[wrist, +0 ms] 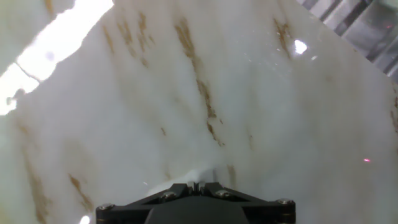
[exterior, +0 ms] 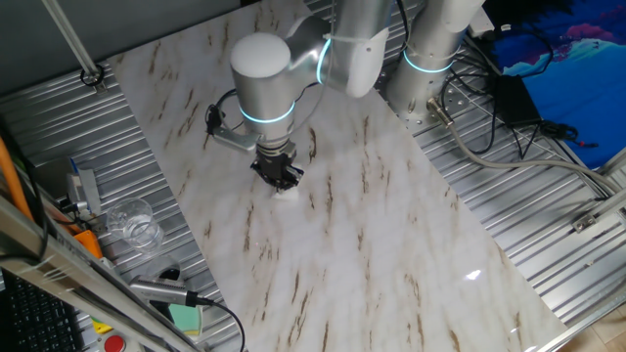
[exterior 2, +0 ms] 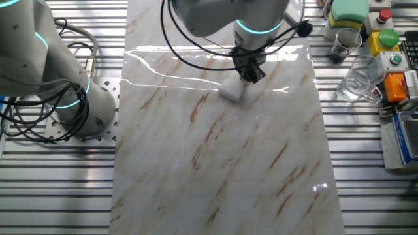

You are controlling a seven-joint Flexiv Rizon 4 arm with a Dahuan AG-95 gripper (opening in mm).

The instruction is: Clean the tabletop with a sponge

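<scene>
On the marble slab, toward its far half as one fixed view frames it, my pincer (exterior: pixel 283 179) points straight down with its black fingers (exterior 2: pixel 251 74) closed on the sponge (exterior 2: pixel 231 91), a small white block pressed flat against the tabletop (exterior 2: pixel 215 170). In the other fixed view the sponge protrudes below and to the left of the fingertips; in the first fixed view only a sliver of white shows under them (exterior: pixel 287 191). The hand view shows the dark base of my pincer (wrist: pixel 196 205) at the bottom edge, a faint white fringe of sponge just above it, and brown-streaked glossy marble (wrist: pixel 199 93) filling the rest of the frame. Bright reflections streak the slab beside the sponge. My silver arm (exterior: pixel 264 83), ringed with cyan light, rises above the pincer. Outward, ribbed grey metal (exterior 2: pixel 366 196) flanks both long sides of the slab. On it, well apart from the sponge, stand a clear glass (exterior 2: pixel 357 81), a second clear glass and a green block (exterior 2: pixel 349 10) near coloured buttons. A second arm base (exterior 2: pixel 59 78) with coiled cables sits on the opposite side.
</scene>
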